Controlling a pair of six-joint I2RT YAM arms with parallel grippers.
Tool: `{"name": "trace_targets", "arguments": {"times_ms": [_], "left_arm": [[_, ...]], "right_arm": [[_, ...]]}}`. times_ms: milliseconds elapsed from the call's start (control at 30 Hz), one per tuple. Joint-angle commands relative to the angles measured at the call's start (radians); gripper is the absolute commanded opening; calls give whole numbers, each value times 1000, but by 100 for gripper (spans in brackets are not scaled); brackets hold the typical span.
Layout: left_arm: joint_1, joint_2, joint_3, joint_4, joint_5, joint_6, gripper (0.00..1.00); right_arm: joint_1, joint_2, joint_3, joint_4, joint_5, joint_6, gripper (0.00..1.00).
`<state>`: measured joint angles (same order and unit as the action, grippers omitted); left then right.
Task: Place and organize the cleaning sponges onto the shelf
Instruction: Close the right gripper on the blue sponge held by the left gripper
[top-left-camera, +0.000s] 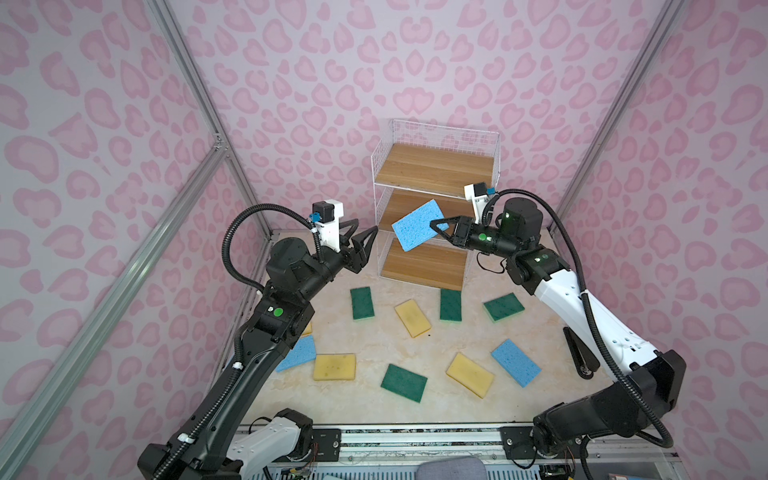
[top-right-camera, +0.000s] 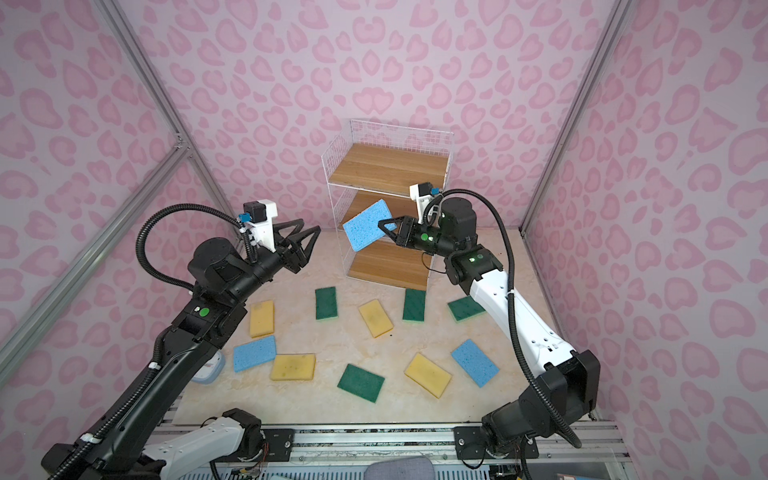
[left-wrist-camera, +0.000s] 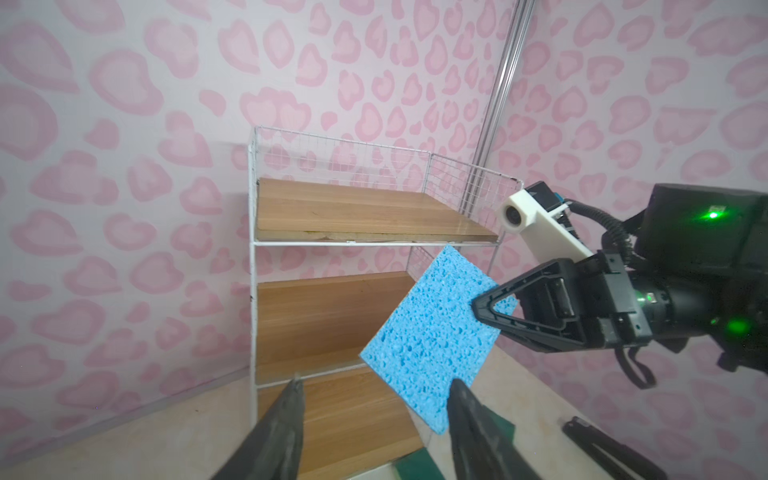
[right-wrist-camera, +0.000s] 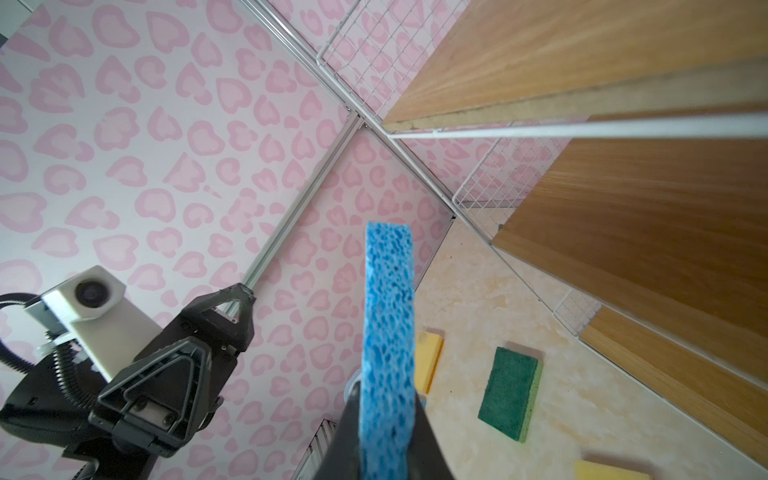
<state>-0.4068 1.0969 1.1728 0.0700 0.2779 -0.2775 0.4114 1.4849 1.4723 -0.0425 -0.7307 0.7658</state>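
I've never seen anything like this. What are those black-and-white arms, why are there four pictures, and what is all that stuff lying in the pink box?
These are two robot arms, a left arm and a right arm, each ending in a two-fingered gripper. Two pictures come from a paired camera overhead, looking down on the whole scene. The other two come from small cameras on the arms' wrists. On the marbled table stands a wire shelf with three wooden boards; no sponge shows on them yet. Ten sponges lie flat in front of it: four yellow sponges, four green sponges and two loose blue sponges. The right gripper is shut on an eleventh, the held blue sponge, tilted in the air before the shelf's middle board. The left gripper is open and empty, beside the shelf.
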Motion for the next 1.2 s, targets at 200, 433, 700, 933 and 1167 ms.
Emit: {"name": "trace_targets", "arguments": {"times_ms": [200,433,700,933,1167], "left_arm": [[-1,27,-74,253,72,-698,51],[-1,70,-82,379,125,-884,51],[4,90,-94,377,111,-911,46],[11,133,-72,404,131,-930,43],[10,157,-52,430,136,-942,38]], "right_arm": [[0,26,74,105,-79,63,16],[0,42,76,181,-124,121,16],[0,58,63,316,-169,199,17],[9,80,59,379,-202,243,17],[15,92,63,375,-207,242,17]]}}
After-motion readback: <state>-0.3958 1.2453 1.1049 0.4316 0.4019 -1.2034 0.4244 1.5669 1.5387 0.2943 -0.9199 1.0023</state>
